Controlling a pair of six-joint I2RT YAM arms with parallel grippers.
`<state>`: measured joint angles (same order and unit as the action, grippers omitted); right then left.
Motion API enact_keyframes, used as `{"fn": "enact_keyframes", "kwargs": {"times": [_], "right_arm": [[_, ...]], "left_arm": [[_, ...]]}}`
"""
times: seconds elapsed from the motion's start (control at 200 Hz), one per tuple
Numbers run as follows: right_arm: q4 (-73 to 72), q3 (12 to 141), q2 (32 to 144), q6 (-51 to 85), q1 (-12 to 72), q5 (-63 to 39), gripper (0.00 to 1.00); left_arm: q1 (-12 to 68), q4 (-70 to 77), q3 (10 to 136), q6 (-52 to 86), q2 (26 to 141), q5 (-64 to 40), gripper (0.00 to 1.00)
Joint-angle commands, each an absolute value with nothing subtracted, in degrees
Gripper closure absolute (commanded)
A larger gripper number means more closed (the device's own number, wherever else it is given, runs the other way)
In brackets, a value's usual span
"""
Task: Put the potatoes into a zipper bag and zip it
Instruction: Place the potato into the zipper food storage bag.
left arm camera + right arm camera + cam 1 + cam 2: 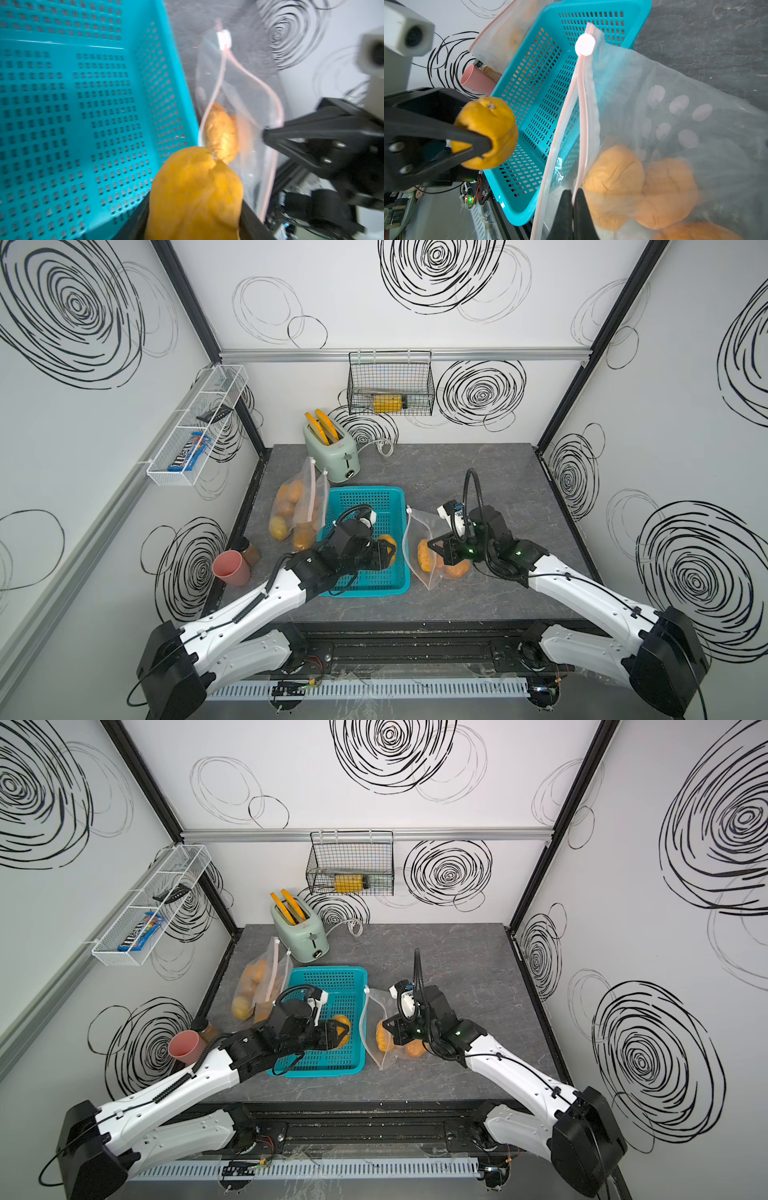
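My left gripper (390, 552) is shut on an orange-brown potato (388, 540) (195, 193) (488, 133), held over the right side of the blue basket (365, 497), close to the bag's mouth. The clear zipper bag (424, 526) (654, 104) stands just right of the basket with its mouth open and its white slider (585, 44) at the far end. My right gripper (433, 548) (573, 195) is shut on one lip of the bag's pink zip strip. Inside the bag lie three potatoes (614, 172) (455, 570).
A second bag full of potatoes (295, 510) leans at the basket's left. Behind it stands a green toaster (332, 456) with orange toast slices. A pink cup (230, 568) and a jar (249, 549) sit at the table's left edge. A wire basket (390, 385) hangs on the back wall.
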<state>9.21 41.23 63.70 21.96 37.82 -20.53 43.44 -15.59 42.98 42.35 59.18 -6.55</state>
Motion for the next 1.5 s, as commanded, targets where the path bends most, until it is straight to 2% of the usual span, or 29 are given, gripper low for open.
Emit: {"fn": "enact_keyframes", "kwargs": {"times": [0.0,0.125,0.38,1.216,1.381,1.496], "right_arm": [[9.66,42.00,63.25,21.67,37.88,-20.41,1.00],[9.89,41.79,62.43,21.97,37.80,-20.76,1.00],[11.34,41.99,60.11,22.72,37.84,-22.09,1.00],[10.72,41.73,58.86,26.01,38.62,-25.82,1.00],[10.71,42.18,59.68,26.36,39.29,-26.32,1.00],[10.71,42.22,59.56,26.32,39.46,-25.98,1.00]], "left_arm": [[45.01,-4.35,44.88,42.16,60.50,-16.39,0.45],[46.82,0.88,46.38,42.88,64.64,-19.39,0.45],[47.08,1.85,48.66,43.83,73.97,-17.25,0.46],[44.81,3.26,53.96,51.39,84.23,-14.10,0.45],[44.81,2.89,55.43,53.28,86.64,-13.36,0.40],[44.75,1.77,56.25,52.92,87.28,-12.97,0.32]]}}
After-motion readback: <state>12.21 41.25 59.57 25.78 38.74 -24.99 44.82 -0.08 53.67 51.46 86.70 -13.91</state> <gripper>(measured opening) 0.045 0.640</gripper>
